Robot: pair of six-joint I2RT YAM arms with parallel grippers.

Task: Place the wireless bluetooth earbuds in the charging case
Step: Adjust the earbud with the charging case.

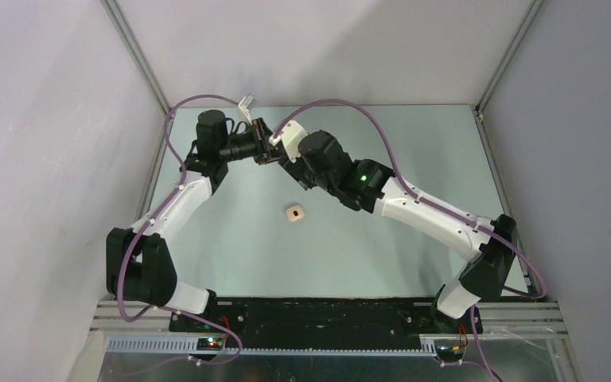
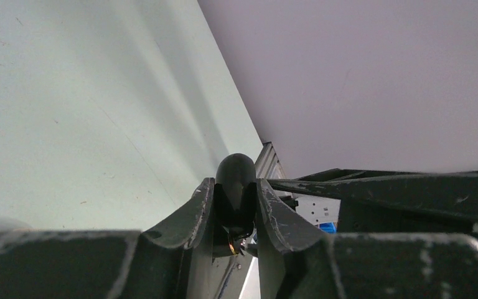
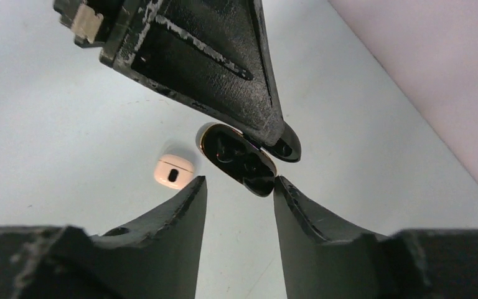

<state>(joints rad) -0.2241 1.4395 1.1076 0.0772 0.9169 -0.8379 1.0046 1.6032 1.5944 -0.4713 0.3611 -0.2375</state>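
Note:
My left gripper (image 2: 235,199) is shut on a black pebble-like charging case (image 2: 235,171) and holds it above the table at the far middle (image 1: 264,145). In the right wrist view the case (image 3: 239,159) shows open, with a gold rim and a dark inside. Dark shapes lie inside it, but I cannot tell whether they are earbuds. No loose black bud shows on the table. My right gripper (image 3: 236,187) is open and empty, with its right fingertip just at the case's lower end. In the top view it (image 1: 280,157) meets the left gripper.
A small white-pink case (image 1: 294,212) with a dark oval spot lies on the pale green table, near the middle. It also shows in the right wrist view (image 3: 174,171). Grey walls and metal frame posts (image 1: 139,56) close in the back and sides.

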